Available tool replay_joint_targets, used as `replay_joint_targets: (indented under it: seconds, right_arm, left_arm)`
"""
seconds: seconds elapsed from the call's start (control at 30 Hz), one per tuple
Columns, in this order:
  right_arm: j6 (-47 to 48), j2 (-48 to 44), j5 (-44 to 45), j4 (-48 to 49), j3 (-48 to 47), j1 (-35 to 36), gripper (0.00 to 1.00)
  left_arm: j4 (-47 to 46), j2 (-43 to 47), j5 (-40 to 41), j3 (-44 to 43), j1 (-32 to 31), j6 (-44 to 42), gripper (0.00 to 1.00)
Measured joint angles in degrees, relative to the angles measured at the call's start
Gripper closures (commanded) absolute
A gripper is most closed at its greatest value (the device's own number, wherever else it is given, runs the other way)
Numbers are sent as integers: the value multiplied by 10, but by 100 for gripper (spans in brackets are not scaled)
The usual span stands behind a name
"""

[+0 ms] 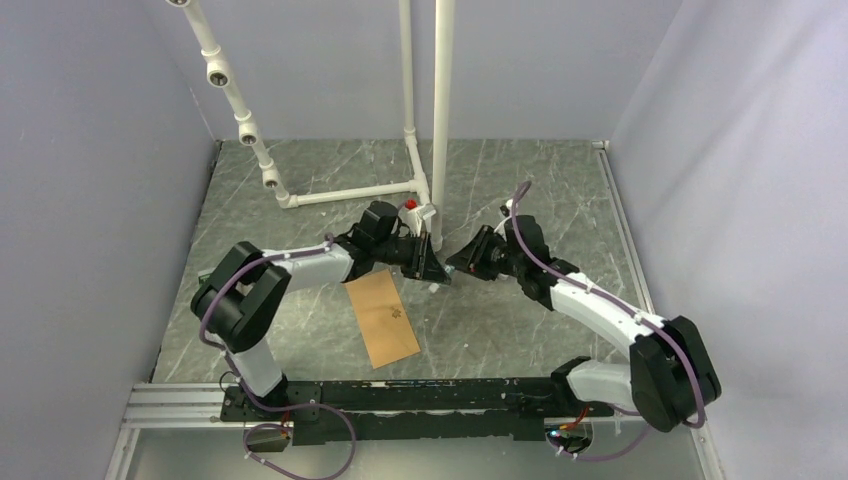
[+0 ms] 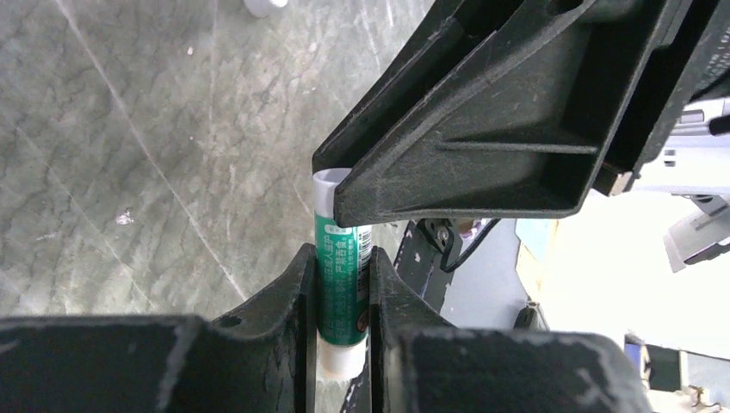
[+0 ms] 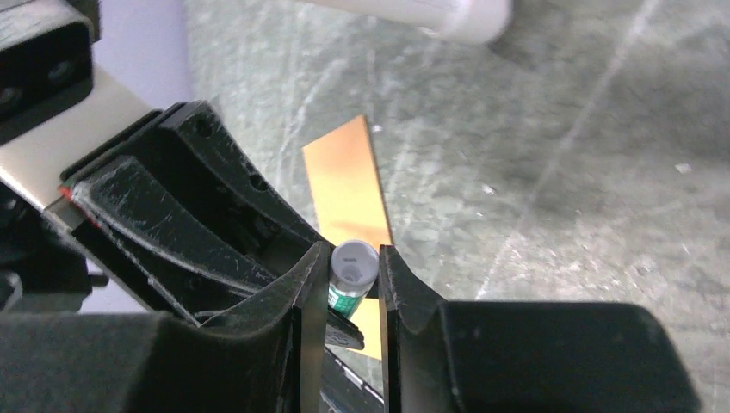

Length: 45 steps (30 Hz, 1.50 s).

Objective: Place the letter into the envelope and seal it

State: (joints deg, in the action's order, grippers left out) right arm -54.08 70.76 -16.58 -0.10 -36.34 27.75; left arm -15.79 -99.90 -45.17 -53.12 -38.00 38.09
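Observation:
The orange-brown envelope [image 1: 385,318] lies flat on the grey table, just near-left of both grippers; a strip of it also shows in the right wrist view [image 3: 344,185]. The letter is out of view. A green glue stick [image 2: 343,288] with white ends hangs above the table between the two grippers. My left gripper [image 2: 343,255] is shut on its green body, a finger pressing each side. From the opposite side, my right gripper [image 3: 353,258] is shut on the stick's white capped end [image 3: 355,262]. The two grippers meet tip to tip at the table's middle [image 1: 445,268].
A white pipe frame [image 1: 410,150] stands on the table just behind the grippers. Grey walls close in the left, back and right. A black rail [image 1: 400,395] runs along the near edge.

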Motion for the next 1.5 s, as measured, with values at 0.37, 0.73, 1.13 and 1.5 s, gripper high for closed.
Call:
replay_joint_targets:
  seconds: [0.37, 0.73, 1.13, 1.5]
  right_arm:
    - [137, -97, -110, 107, -18, -18, 96]
    - [286, -104, -240, 31, -228, -24, 37]
    - [169, -37, -52, -120, -377, 4, 33]
    - [161, -36, 5, -180, -382, 41, 63]
  left_arm:
    - [110, 120, -5, -68, 5, -78, 98]
    - [123, 202, -51, -171, 12, -105, 97]
    - [148, 224, 96, -174, 1, -152, 98]
    - [149, 224, 122, -174, 1, -153, 98]
